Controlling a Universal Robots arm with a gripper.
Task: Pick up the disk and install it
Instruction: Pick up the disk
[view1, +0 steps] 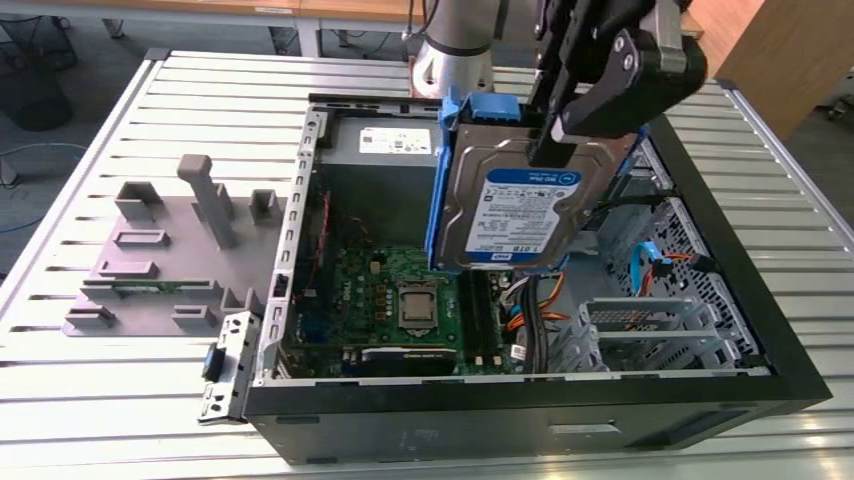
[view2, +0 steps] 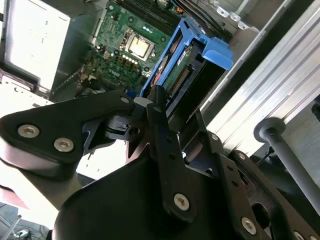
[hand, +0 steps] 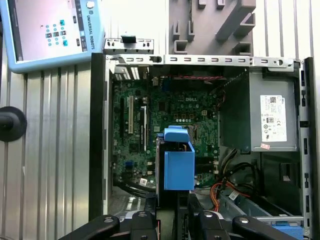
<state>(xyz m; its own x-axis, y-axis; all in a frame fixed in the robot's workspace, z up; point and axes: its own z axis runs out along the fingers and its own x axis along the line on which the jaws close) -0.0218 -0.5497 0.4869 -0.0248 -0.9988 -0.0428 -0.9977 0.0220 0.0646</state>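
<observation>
A ribbed aluminium table (view1: 107, 400) stretches out here, pale under even light. Beyond it is grey floor (view1: 120, 45), a wooden desktop (view1: 254, 10) on white legs (view1: 311, 40), and a wooden panel (view1: 787, 60) at the exterior view's right.

- Gripper (view2: 175, 112): black, linked fingers with silver screws, closed against the disk's near end.
- Disk (view2: 187, 75): held on edge and tilted, connector end facing the camera, blue plastic rails (view2: 216, 53) on its sides.
- Motherboard (view2: 112, 47): green, beyond the disk, with a silver processor socket (view2: 139, 46).
- Power-supply box (view2: 35, 35): grey, with a white sticker, beside the motherboard.
- Table (view2: 265, 85): ribbed silver metal.
</observation>
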